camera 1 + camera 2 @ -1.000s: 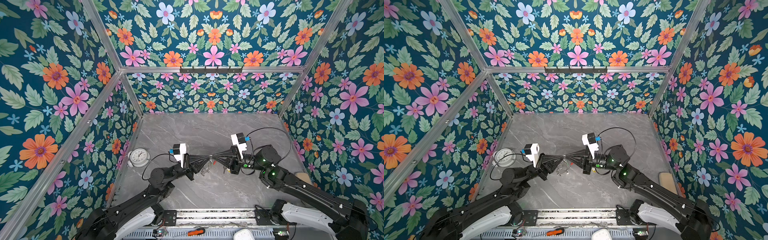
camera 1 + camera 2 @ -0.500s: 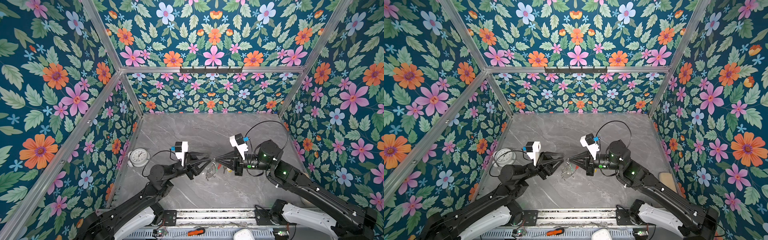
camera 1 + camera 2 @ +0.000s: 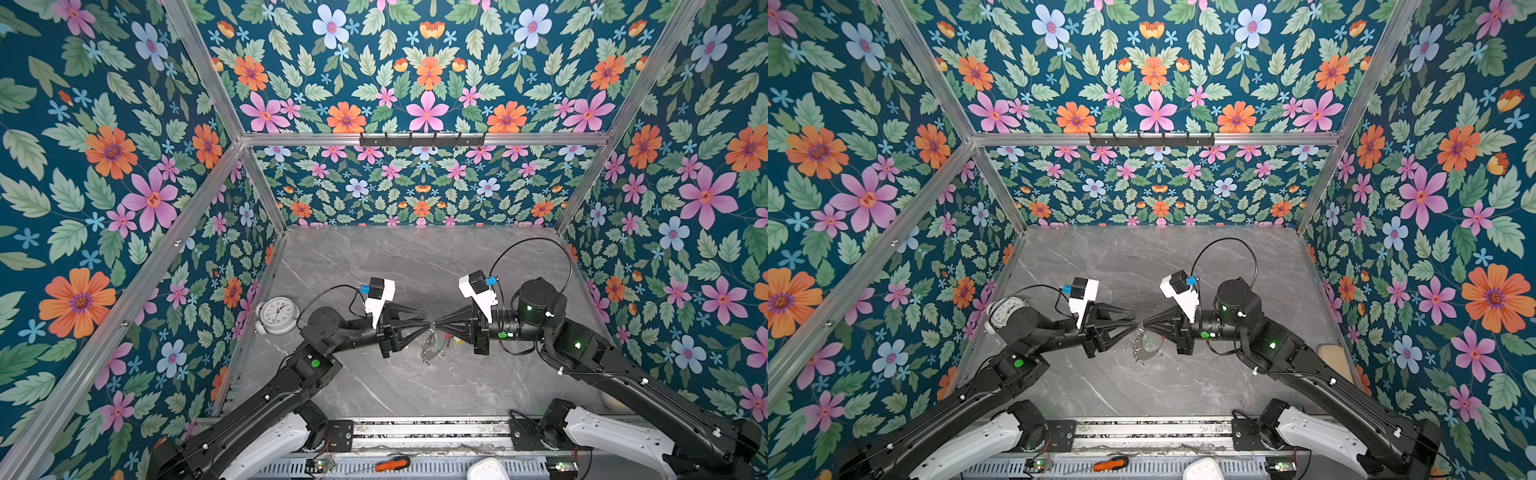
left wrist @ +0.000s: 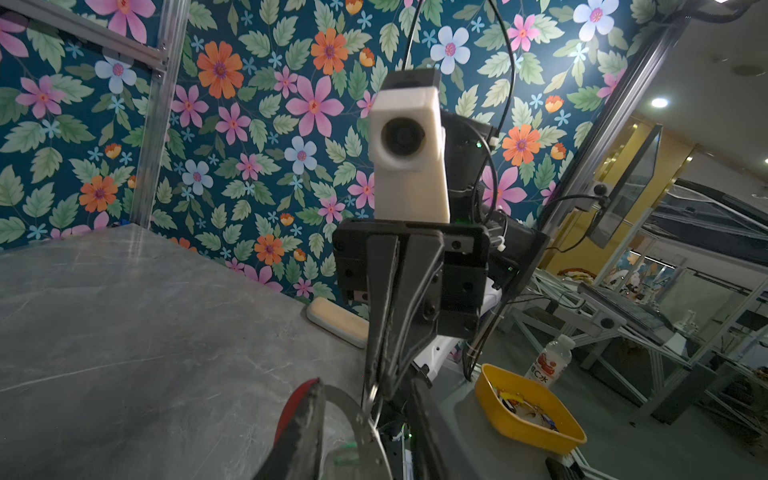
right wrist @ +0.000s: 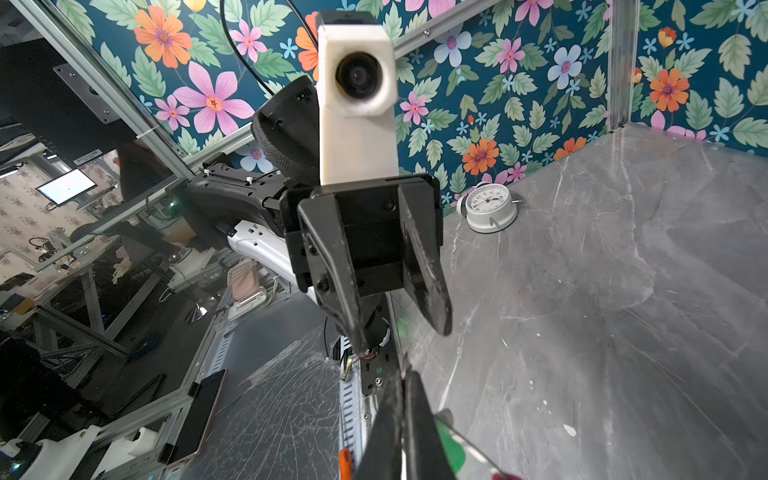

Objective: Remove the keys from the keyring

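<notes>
Right end effector (image 3: 436, 323) on keyring (image 3: 427, 345), above table (image 3: 374, 270) centre.

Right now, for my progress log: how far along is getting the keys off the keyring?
Done: nothing visible; no loose key shows on the table. In hand: the right gripper is shut on the keyring, which hangs with the keys bunched under it; the left gripper is open beside it, holding nothing. Remaining: every key.
</notes>
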Controlling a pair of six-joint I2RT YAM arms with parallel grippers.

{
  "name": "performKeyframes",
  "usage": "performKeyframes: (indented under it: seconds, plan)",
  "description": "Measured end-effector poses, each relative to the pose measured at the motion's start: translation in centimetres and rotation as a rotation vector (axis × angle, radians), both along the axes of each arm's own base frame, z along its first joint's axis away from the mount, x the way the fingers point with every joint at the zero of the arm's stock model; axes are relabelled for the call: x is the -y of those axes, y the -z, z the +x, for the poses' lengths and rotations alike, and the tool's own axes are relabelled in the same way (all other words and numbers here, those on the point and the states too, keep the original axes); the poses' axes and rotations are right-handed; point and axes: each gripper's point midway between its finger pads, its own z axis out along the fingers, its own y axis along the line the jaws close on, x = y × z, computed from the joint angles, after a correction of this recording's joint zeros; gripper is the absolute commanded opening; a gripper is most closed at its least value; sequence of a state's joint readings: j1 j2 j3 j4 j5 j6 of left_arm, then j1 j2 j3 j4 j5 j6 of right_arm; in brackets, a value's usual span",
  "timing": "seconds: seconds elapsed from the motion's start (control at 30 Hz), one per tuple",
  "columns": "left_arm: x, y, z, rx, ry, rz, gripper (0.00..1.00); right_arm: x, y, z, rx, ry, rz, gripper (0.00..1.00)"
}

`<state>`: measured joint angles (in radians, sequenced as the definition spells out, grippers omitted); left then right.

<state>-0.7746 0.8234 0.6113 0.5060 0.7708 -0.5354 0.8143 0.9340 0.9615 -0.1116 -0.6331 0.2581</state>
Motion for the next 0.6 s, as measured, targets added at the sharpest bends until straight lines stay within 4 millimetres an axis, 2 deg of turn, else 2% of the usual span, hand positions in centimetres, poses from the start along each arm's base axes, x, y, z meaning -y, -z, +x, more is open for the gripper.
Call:
performKeyframes:
  seconds: [0.17,0.5,0.6]
  plan:
    - [0.34,0.81,-0.47,-0.007,0.041,0.032,0.23,0.02,-0.05,-0.01,0.004,0.000,0.001,0.00]
    - [0.36,0.90,-0.88,0.001,0.065,0.026,0.03,-0.01,0.03,0.03,0.003,0.001,-0.001,0.00]
    - [0.24,0.93,-0.99,0.002,0.066,0.012,0.00,-0.08,0.06,0.09,0.003,0.000,0.001,0.00]
